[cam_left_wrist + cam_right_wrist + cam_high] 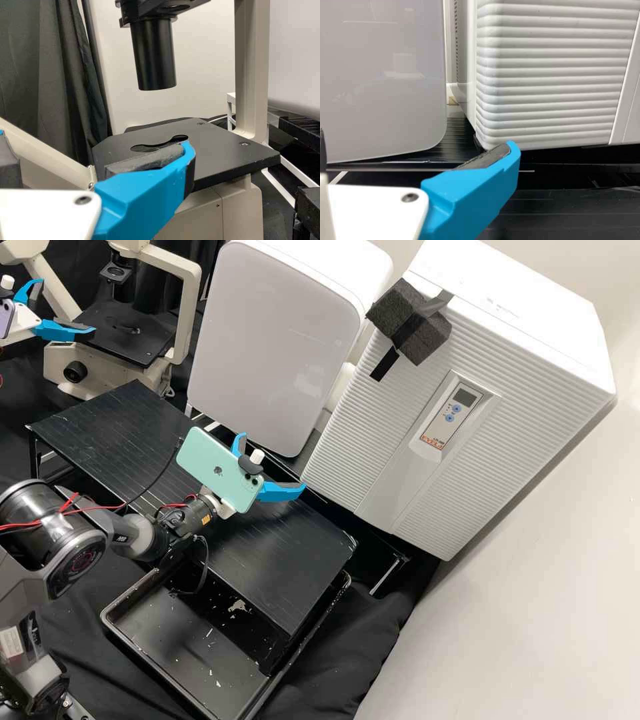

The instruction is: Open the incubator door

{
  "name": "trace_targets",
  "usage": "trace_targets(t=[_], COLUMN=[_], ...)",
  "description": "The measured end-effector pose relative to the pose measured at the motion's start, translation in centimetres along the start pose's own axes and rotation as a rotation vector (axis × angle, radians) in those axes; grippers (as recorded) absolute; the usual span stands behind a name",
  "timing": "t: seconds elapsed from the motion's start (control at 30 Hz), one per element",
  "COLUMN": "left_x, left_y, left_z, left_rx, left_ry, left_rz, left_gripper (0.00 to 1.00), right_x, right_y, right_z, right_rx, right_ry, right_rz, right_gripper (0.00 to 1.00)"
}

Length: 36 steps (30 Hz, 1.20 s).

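While incubator door [363, 437] sits shut, right end effector [273, 461] gapes nearby.

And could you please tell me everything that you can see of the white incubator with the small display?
The incubator is boxy, with a horizontally ribbed, plastic-looking front and smooth top. A smooth strip carries its control panel, with a dark display and two blue buttons. Dark foam is taped by the front's upper edge. Its door appears shut. It stands beside a smooth-fronted cabinet. The right gripper is near its lower corner; contact is unclear.

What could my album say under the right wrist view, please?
A blue robot finger near the ribbed white incubator.
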Motion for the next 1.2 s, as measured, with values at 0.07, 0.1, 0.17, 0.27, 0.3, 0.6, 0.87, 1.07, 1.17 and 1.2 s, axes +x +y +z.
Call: trace_targets(t=[0.07,0.1,0.17,0.27,0.3,0.6,0.87,1.07,1.17,1.2], left_x=[0.0,0.0,0.0,0.0,0.0,0.0,0.0,0.0,0.0,0.0], left_y=[0.0,0.0,0.0,0.0,0.0,0.0,0.0,0.0,0.0,0.0], left_z=[0.0,0.0,0.0,0.0,0.0,0.0,0.0,0.0,0.0,0.0], left_rx=[0.000,0.000,0.000,0.000,0.000,0.000,0.000,0.000,0.000,0.000], left_ry=[0.000,0.000,0.000,0.000,0.000,0.000,0.000,0.000,0.000,0.000], left_rz=[0.000,0.000,0.000,0.000,0.000,0.000,0.000,0.000,0.000,0.000], left_gripper=[1.00,1.00,1.00,1.00,1.00,1.00,1.00,1.00,1.00,1.00], right_x=[0.0,0.0,0.0,0.0,0.0,-0.1,-0.2,-1.6,-2.1,-2.2], right_y=[0.0,0.0,0.0,0.0,0.1,0.7,1.5,5.7,7.4,7.9], right_z=[0.0,0.0,0.0,0.0,0.1,0.9,1.4,1.8,1.5,1.3], right_rx=[0.000,0.000,0.000,0.000,0.000,0.073,0.011,0.010,0.027,0.029], right_ry=[0.000,0.000,0.000,0.000,-0.001,-0.018,-0.035,-0.051,-0.029,-0.020], right_rz=[0.000,0.000,0.000,0.000,0.002,0.014,0.040,0.193,0.262,0.280], right_gripper=[1.00,1.00,1.00,1.00,1.00,1.00,1.00,1.00,1.00,1.00])
